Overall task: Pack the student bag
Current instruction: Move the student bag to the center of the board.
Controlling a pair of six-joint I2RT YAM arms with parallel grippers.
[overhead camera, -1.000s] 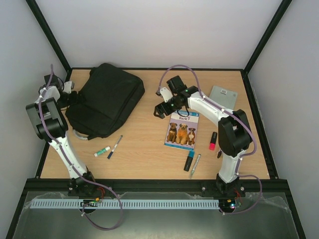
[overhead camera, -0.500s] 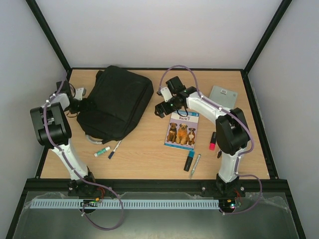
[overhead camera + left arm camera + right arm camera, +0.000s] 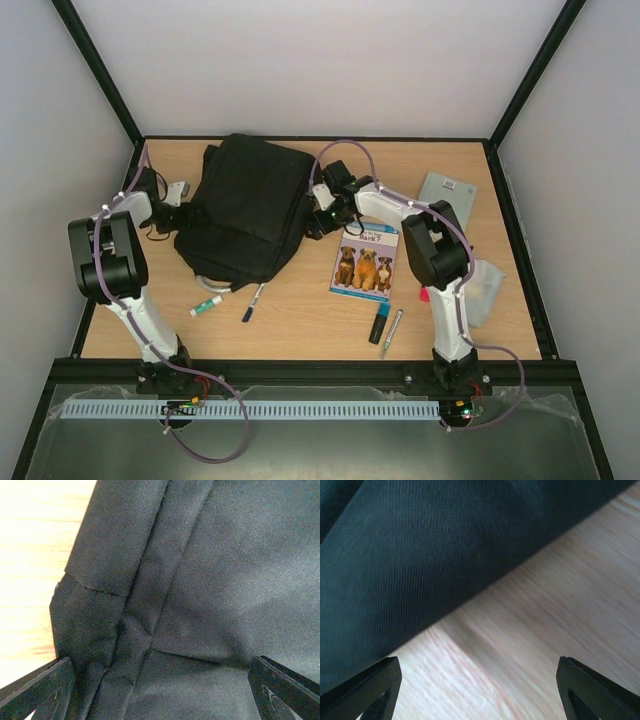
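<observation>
The black student bag (image 3: 250, 205) lies flat on the table's left-centre. A grey-white loop handle (image 3: 205, 287) shows at its near edge. My left gripper (image 3: 190, 213) is at the bag's left edge. In the left wrist view (image 3: 160, 666) its fingers (image 3: 42, 690) are spread wide, with black bag fabric (image 3: 210, 570) filling the space between them. My right gripper (image 3: 313, 222) is at the bag's right edge. In the right wrist view (image 3: 479, 662) it is open over bare wood, with the bag's edge (image 3: 410, 555) just ahead.
A dog-cover book (image 3: 363, 262) lies right of the bag, and a grey flat item (image 3: 447, 190) lies at the back right. A highlighter (image 3: 380, 325), silver pen (image 3: 391, 332), red marker (image 3: 424, 294), glue stick (image 3: 205, 305) and blue pen (image 3: 252, 301) lie near the front. A pale pouch (image 3: 484, 288) is at the right.
The bag has slid right and turned, with my left gripper following it. My right gripper has lowered at the bag's right edge. The blue pen has shifted right.
</observation>
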